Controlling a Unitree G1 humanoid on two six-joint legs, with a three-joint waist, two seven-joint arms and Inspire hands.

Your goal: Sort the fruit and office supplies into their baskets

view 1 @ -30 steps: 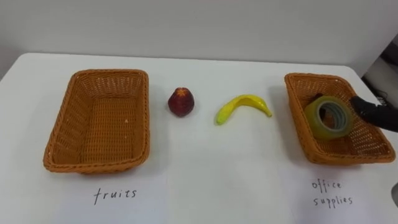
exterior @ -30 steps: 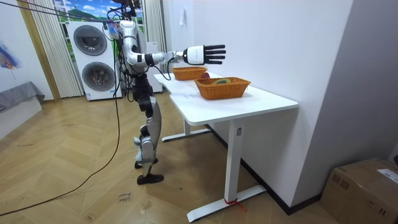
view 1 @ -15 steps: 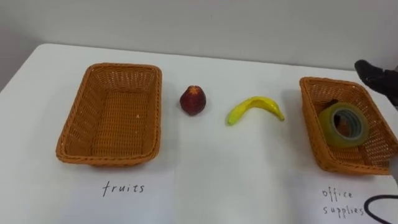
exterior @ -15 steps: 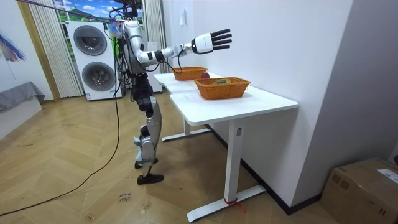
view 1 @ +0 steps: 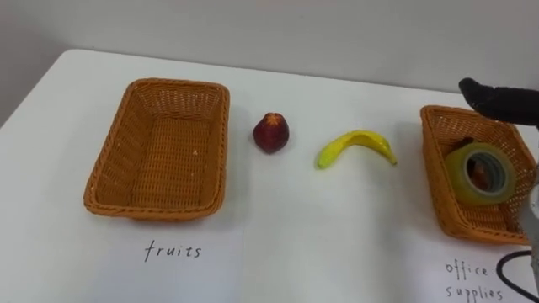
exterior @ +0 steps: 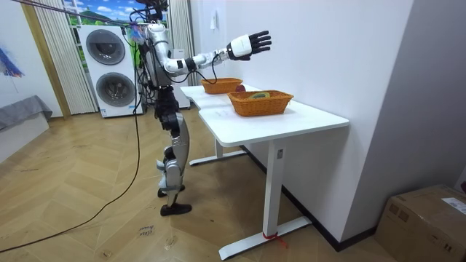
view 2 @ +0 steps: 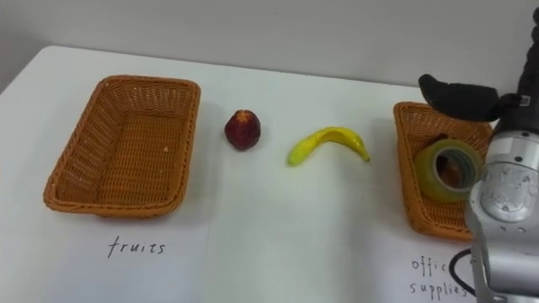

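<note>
An empty wicker fruits basket (view 1: 99, 172) sits on the left of the white table. A dark red fruit (view 1: 272, 132) and a yellow banana (view 1: 355, 146) lie between it and the office supplies basket (view 1: 435, 172) on the right. A yellowish tape roll (view 1: 482, 172) leans inside that right basket. My right hand (view 1: 501, 101) hovers above the basket's far rim, fingers straight, holding nothing. In the room view that hand (exterior: 251, 42) is raised high over the table with its fingers spread.
Handwritten labels lie in front of each basket: "fruits" (view 1: 173, 251) and "office supplies" (view 1: 472, 279). My right forearm (view 2: 505, 202) rises over the table's near right corner. A wall runs behind the table's far edge. Washing machines (exterior: 109, 69) stand behind me.
My right hand has risen higher above the office supplies basket, with the tape roll still inside. The head camera has shifted, so the whole scene sits further right.
</note>
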